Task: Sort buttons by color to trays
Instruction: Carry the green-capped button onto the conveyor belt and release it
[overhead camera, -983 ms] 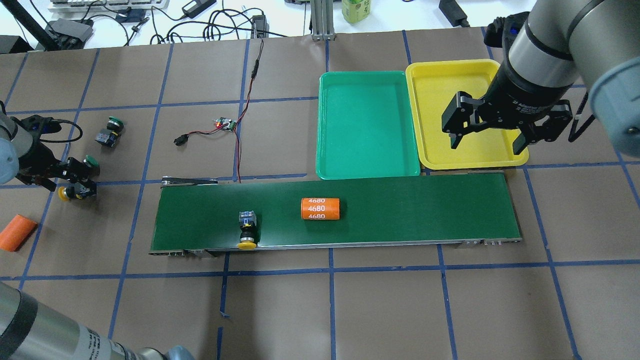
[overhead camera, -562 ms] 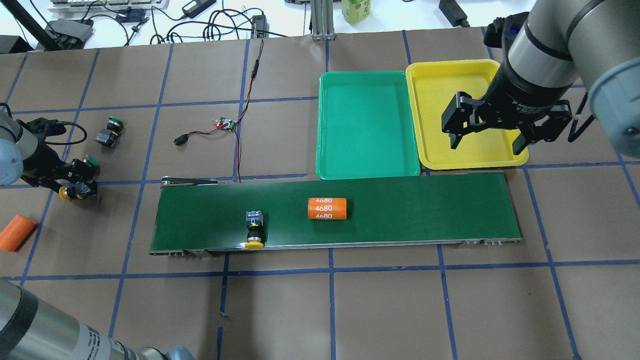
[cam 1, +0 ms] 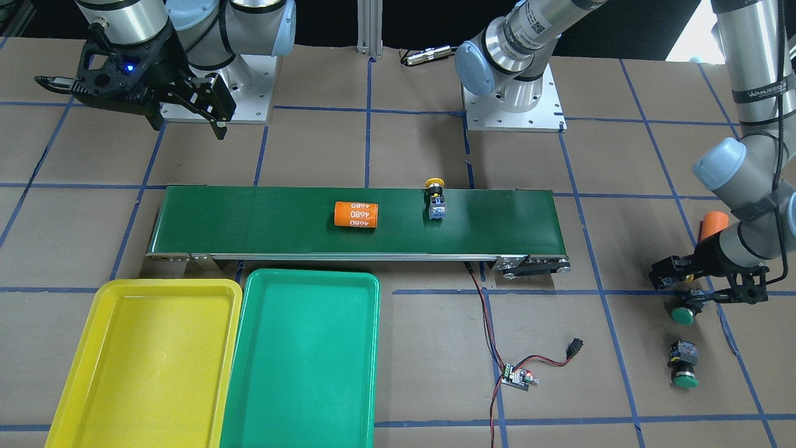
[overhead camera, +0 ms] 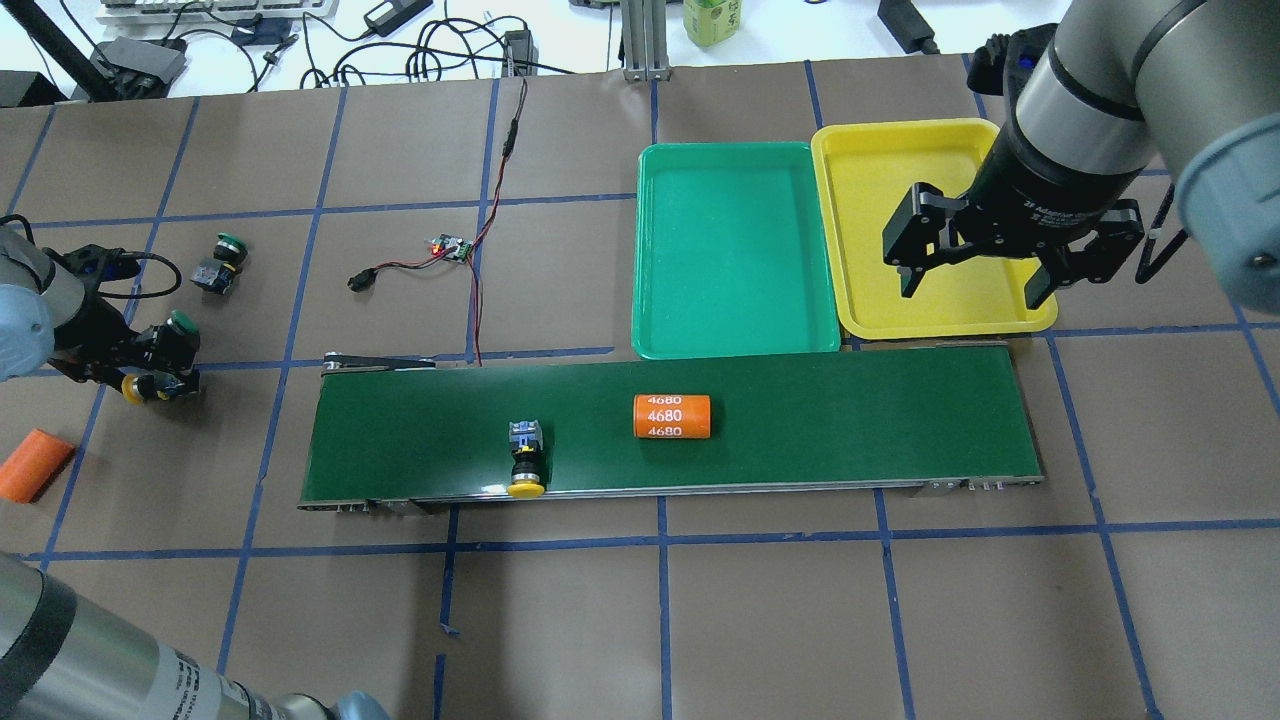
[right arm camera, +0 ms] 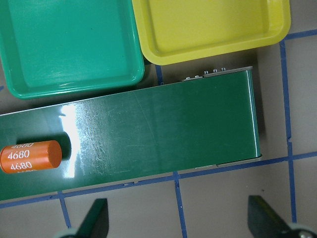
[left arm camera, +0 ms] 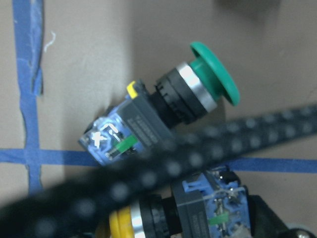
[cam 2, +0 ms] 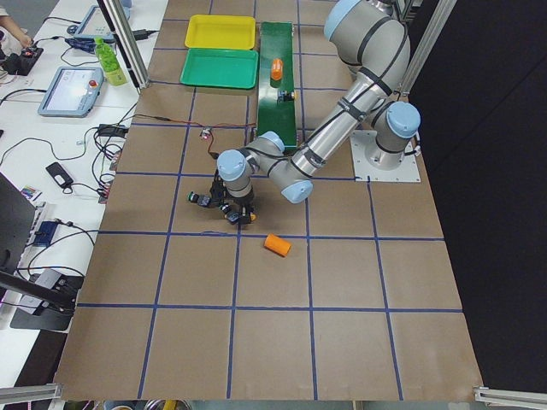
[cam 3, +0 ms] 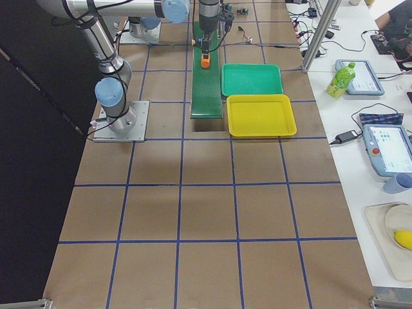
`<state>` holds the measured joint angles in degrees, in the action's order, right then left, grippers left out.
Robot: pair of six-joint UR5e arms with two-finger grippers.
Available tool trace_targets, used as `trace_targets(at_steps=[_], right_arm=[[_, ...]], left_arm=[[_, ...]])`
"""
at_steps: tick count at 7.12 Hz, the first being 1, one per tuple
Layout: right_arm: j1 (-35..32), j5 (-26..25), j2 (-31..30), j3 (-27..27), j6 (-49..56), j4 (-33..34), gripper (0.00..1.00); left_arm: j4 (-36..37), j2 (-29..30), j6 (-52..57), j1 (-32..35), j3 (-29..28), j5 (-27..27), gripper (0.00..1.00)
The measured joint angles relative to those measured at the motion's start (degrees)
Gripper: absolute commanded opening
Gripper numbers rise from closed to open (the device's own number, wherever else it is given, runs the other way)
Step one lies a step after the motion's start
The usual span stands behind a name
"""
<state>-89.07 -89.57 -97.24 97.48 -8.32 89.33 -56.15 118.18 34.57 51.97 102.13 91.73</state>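
Note:
A yellow button [overhead camera: 525,462] lies on its side on the dark-green belt [overhead camera: 850,420]; it also shows in the front view [cam 1: 436,199]. My left gripper [overhead camera: 150,372] is open low over the table at far left. A second yellow button [overhead camera: 135,388] [left arm camera: 173,215] lies between its fingers. A green button [overhead camera: 178,325] [left arm camera: 183,99] lies just beside it. Another green button [overhead camera: 218,265] lies further back. The green tray [overhead camera: 735,250] and yellow tray [overhead camera: 890,200] stand behind the belt. My right gripper [overhead camera: 975,290] hangs open and empty over the belt's right part.
An orange cylinder [overhead camera: 672,416] marked 4680 lies on the belt right of the yellow button. A second orange cylinder [overhead camera: 35,465] lies on the table at far left. A small circuit board [overhead camera: 450,247] with red and black wires lies behind the belt's left end.
The yellow button and the orange cylinder on the belt have moved to the right. My left wrist has shifted slightly over the two buttons. The right arm has not moved.

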Motion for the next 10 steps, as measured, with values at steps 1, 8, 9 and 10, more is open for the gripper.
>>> trace_targets(at_steps=[1, 8, 9, 10], right_arm=[[0.03, -0.04, 0.01, 0.0, -0.02, 0.0, 1.0], [0.18, -0.03, 0.07, 0.05, -0.01, 0.15, 1.0], [0.21, -0.05, 0.12, 0.06, -0.05, 0.09, 1.0], [0.21, -0.09, 0.17, 0.07, -0.08, 0.11, 1.0]], left_arm=[[-1.41, -1.61, -0.09, 0.47, 0.4, 0.16, 0.09], [-15.03, -26.96, -8.18, 25.01, 14.46, -5.92, 0.37], [-14.3, -27.31, -8.49, 26.58, 16.23, -6.05, 0.66], [-13.92, -27.18, -8.88, 27.57, 17.59, -6.06, 0.97]])
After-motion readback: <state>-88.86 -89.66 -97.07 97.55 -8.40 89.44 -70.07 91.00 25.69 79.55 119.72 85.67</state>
